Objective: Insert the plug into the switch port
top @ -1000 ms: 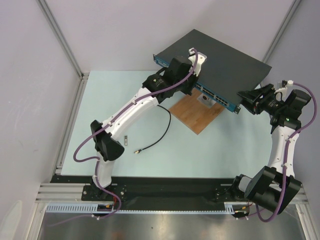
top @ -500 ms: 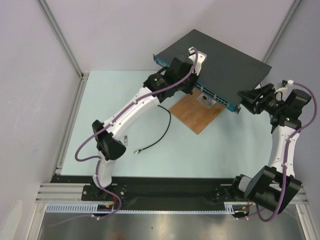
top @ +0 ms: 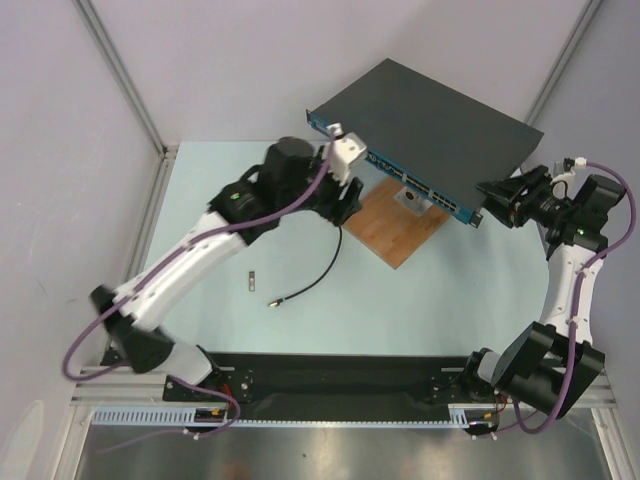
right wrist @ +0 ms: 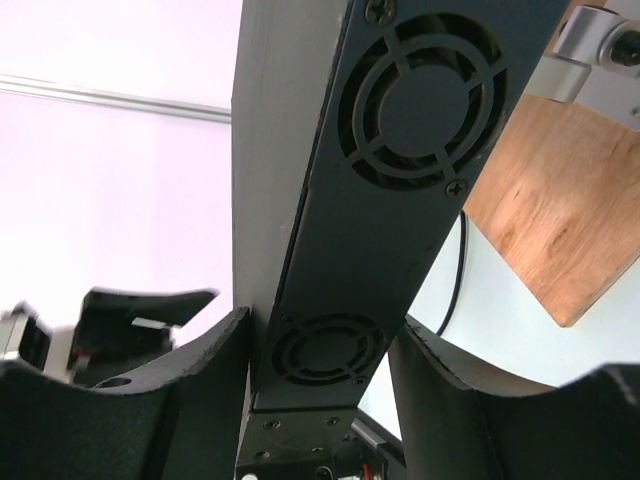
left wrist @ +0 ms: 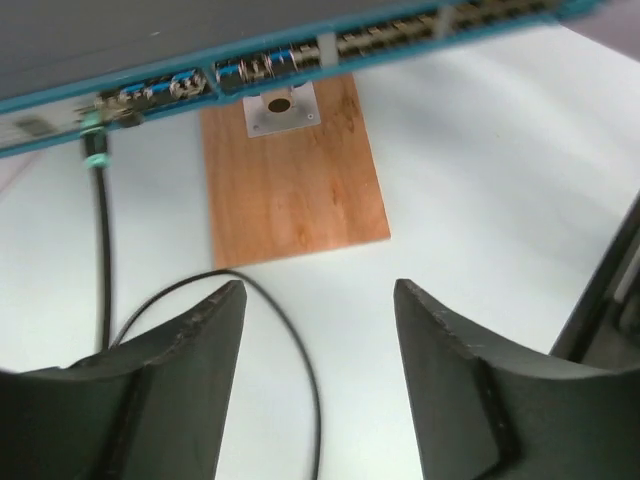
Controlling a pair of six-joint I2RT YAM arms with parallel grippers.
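From above, the switch [top: 430, 125] lies slantwise at the far side of the table. The left gripper [top: 343, 203] hangs just in front of the left end of its blue face. The right gripper [top: 488, 200] is at the switch's right end. The plug is hidden behind the left wrist here; only the black cable [top: 335, 250] trails away from the switch. In the left wrist view the fingers are spread with nothing between them. The plug [left wrist: 94, 148] sits at a port near the left end of the switch's face, well beyond the fingertips, but blur hides how deep it sits. The wooden board [left wrist: 290, 190] lies under the face. In the right wrist view the fingers [right wrist: 200, 385] pinch the switch's vented end, whose top is cut off.
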